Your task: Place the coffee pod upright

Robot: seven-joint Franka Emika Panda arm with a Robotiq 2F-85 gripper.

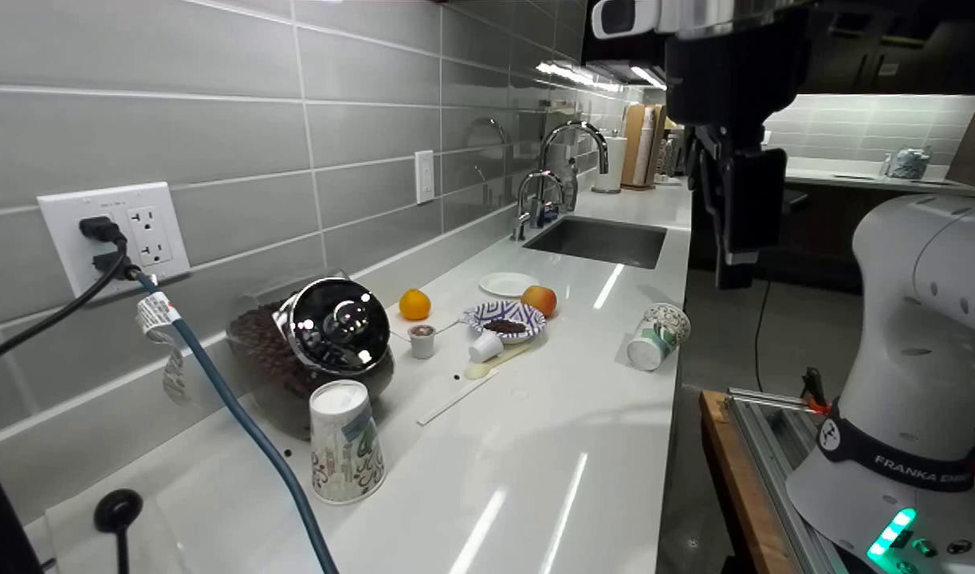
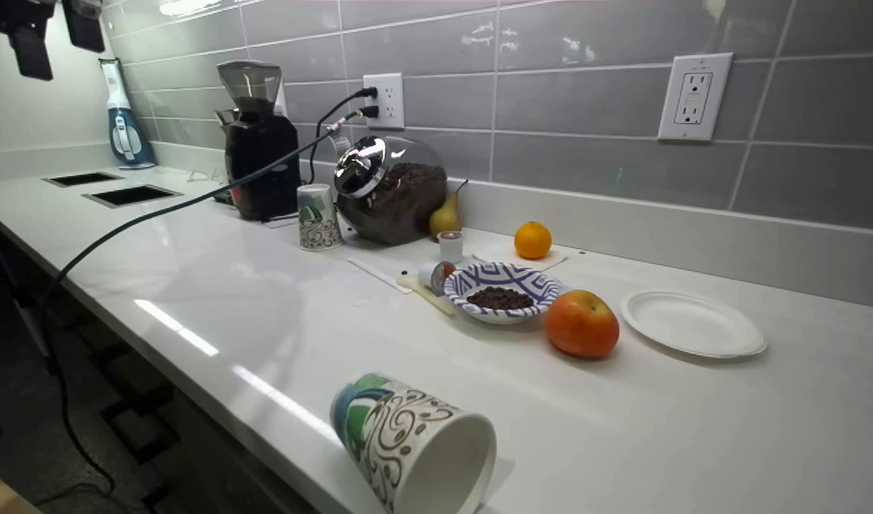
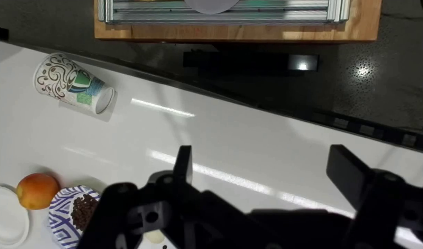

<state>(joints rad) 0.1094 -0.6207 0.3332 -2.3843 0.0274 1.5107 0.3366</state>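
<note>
A whitish tapered coffee pod [image 1: 485, 347] lies on its side against or just beside the patterned bowl [image 1: 527, 312]. In an exterior view its silver and orange-brown round face [image 2: 445, 274] points sideways, partly behind the bowl's rim. A similar second pod [image 1: 422, 343] stands upright nearby with its brown face up; it also shows in an exterior view [image 2: 450, 248]. My gripper [image 3: 261, 152] is wide open and empty, high above the counter and far from both pods. It also shows in both exterior views [image 1: 730, 267] [image 2: 61, 61]. The wrist view shows neither pod.
An orange ball-like fruit [image 1: 414, 304], an apple [image 1: 539, 300], a white plate [image 1: 507, 284], a pale spoon [image 1: 495, 363] and a white stick [image 1: 458, 399] lie around the pods. A glass jar [image 2: 400, 200], upside-down cup [image 1: 346, 442], tipped cup [image 1: 658, 336] and blue cable [image 1: 248, 422] are also present.
</note>
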